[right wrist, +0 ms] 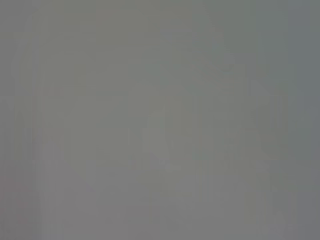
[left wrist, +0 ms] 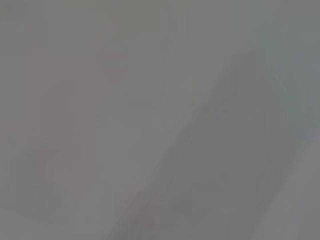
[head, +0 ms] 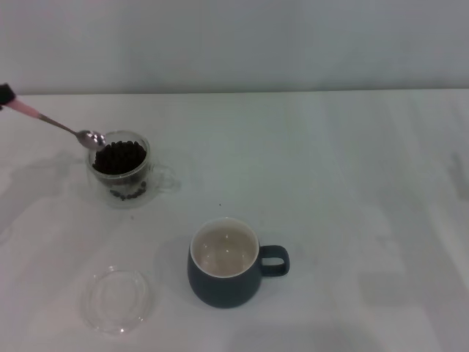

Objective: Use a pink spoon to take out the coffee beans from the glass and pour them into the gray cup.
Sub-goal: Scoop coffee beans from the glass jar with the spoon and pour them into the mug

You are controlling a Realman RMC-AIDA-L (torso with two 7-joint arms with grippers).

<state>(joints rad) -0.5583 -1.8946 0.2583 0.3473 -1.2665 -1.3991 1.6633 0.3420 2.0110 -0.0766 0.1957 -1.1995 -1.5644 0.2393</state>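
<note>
Pink spoon (head: 62, 125), seemingly gripped by the left claw (head: 6, 95), hovers near the unlabelled glass (head: 121, 172).

Above the table (head: 352, 191) — one pink spoon (head: 55, 123); on it — one glass (head: 124, 172) holding many coffee beans (head: 119, 156), one gray cup (head: 227, 262), one clear round dish (head: 117, 298).

A bare test setup, more lab than kitchen: a plain white desk (head: 352, 169) against a blank pale wall (head: 234, 44), carrying only a glass (head: 124, 172) of coffee beans (head: 119, 156), a gray cup (head: 223, 273) and a clear glass lid (head: 116, 298). No household furnishings show.
</note>
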